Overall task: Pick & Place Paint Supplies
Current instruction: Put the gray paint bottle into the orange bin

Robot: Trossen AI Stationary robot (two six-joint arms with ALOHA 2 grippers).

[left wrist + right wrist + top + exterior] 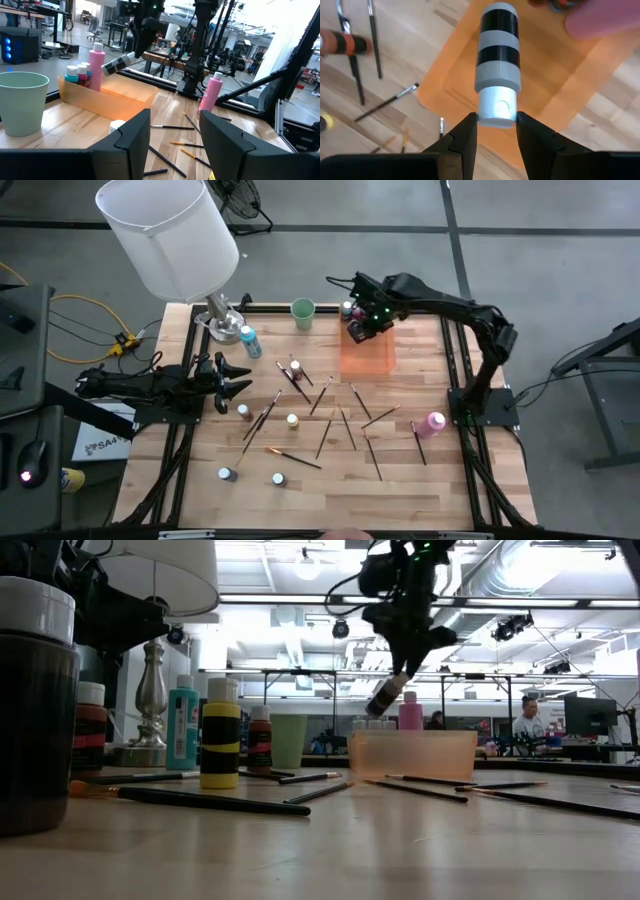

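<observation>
Hanging above the translucent orange plastic bin (pixel 368 352), the right gripper (pixel 496 131) pinches a black-and-grey banded paint bottle (pixel 496 55) by its pale cap, the bottle tilted. Releasing cleanly, I judge, means parting the fingers slowly over the bin's open middle, clear of the pink bottle (pixel 96 67) standing inside. The left gripper (pixel 228 380) waits beside scattered thin dark-handled paintbrushes (pixel 300 385), its fingers apart and empty.
</observation>
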